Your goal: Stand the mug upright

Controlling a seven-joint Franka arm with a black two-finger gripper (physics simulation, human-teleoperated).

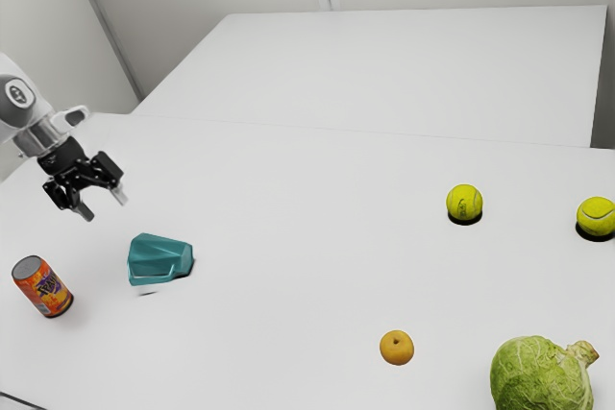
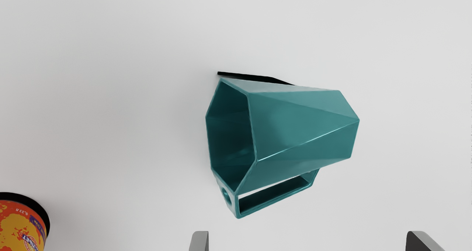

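Above the white table, toward the exterior view's left, hangs the black gripper, its two fingers spread wide apart and pointing down. Near the fingertips and apart from them, a teal, many-sided mug lies on its side on the table. Its open mouth faces the exterior view's left, and its angular handle lies along the side nearer the fingers in the wrist view. Out past the mouth, well apart from the mug, stands an orange can, upright, with purple on its label. Farther from the gripper, toward the exterior view's right, sits a small round orange fruit. Beyond it, a green cabbage rests at the lower edge of that view. One yellow-green ball and another ball sit farther back, well apart from each other.
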